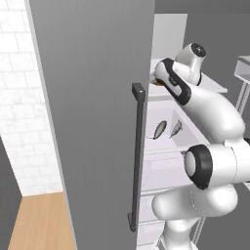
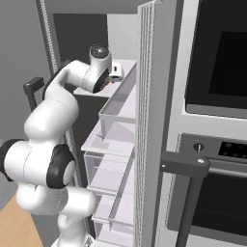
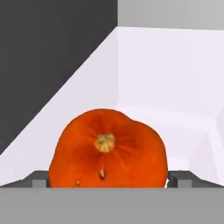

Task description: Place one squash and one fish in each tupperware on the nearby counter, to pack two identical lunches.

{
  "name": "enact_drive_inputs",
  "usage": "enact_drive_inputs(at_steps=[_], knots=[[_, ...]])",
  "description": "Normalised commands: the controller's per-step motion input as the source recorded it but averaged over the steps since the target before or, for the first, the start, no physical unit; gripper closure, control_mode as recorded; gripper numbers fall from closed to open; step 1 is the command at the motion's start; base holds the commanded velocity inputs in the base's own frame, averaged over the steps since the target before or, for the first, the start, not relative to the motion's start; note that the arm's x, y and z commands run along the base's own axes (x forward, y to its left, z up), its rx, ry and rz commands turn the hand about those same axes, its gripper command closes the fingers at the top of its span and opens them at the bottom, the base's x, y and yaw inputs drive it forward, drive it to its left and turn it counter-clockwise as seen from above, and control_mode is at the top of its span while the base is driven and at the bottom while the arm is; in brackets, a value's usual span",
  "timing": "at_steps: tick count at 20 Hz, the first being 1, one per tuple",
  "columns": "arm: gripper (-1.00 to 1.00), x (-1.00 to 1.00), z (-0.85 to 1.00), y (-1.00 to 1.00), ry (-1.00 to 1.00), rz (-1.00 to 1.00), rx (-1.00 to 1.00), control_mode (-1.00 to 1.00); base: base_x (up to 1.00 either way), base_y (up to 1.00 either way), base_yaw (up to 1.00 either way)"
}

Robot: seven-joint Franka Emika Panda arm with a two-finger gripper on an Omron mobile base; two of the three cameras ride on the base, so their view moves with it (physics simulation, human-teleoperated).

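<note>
Orange squash (image 3: 107, 151) sits on a white fridge shelf (image 3: 175, 87) between the wide-open gripper (image 3: 107, 179) fingers (image 3: 37, 178), perhaps touching; two fish (image 1: 160, 129) lie a shelf below.

We see a squash (image 3: 107, 151) close up: squat, round, orange-red, with a small tan stem stub facing us, sitting on a white shelf floor near a corner. On a lower white shelf we see two slender grey fish (image 1: 160, 129) (image 1: 176, 128) lying side by side, slightly apart, tails pointing down-left.
</note>
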Motion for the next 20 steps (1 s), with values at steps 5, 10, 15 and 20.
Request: enact_drive_inputs(at_steps=[5,10,15,20], knots=[[-1.0,0.48,-0.09,-0.02,0.0,0.1,0.0,-1.0,0.0,0.0,0.0],[1.0,0.01,-0.45,0.03,0.01,0.12,-0.01,-1.0,0.0,0.0,0.0],[1.0,-0.74,-0.86,0.1,0.03,0.05,-0.09,-1.0,0.0,0.0,0.0],[1.0,-0.98,0.0,-0.04,-0.02,-0.01,-0.02,-1.0,0.0,0.0,0.0]])
